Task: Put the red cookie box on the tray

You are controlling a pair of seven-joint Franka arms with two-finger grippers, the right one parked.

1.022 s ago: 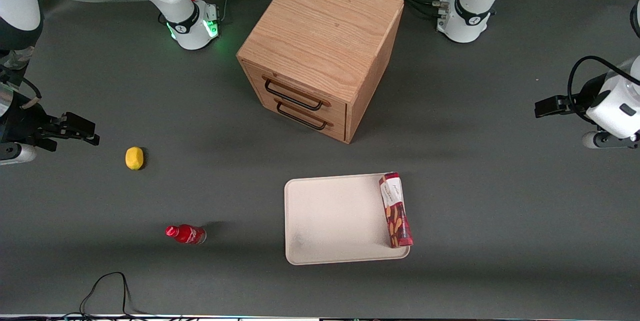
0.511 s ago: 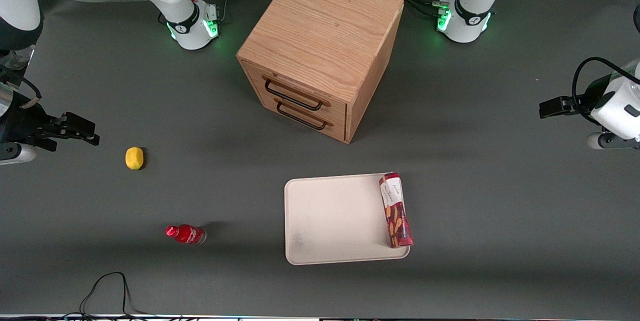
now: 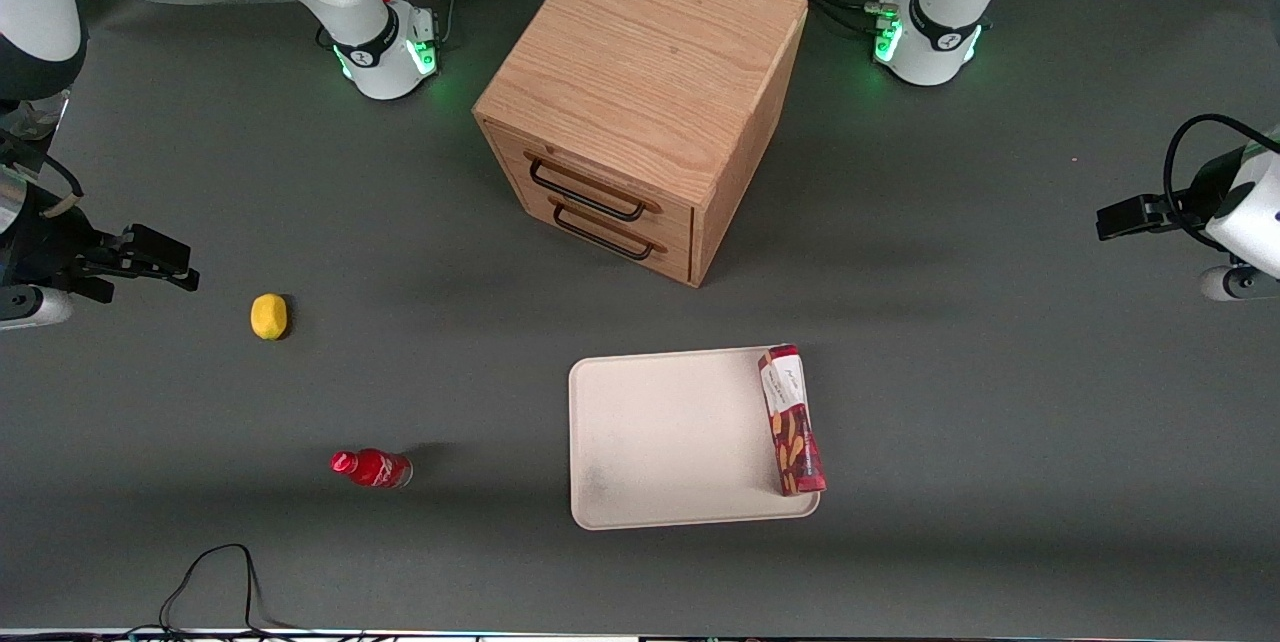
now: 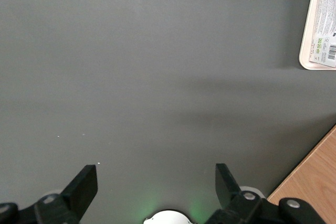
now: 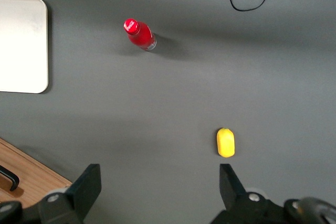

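Note:
The red cookie box (image 3: 792,419), a long dark-red carton with a white label, lies flat on the cream tray (image 3: 670,437) along the tray's edge nearest the working arm's end. In the left wrist view, one pale printed face of the box (image 4: 326,19) and a tray corner (image 4: 308,56) show at the frame's border. My left gripper (image 3: 1130,217) hovers over bare table at the working arm's end, well away from the tray. Its black fingers stand wide apart with nothing between them, so the gripper (image 4: 155,169) is open.
A wooden two-drawer cabinet (image 3: 640,102) stands farther from the front camera than the tray; its corner (image 4: 315,187) shows in the left wrist view. A yellow lemon (image 3: 268,315), a small red bottle (image 3: 372,468) and a black cable (image 3: 215,577) lie toward the parked arm's end.
My left gripper has drawn away from the tray toward the working arm's end of the table. The working arm's base light turned green. The box and tray have not moved.

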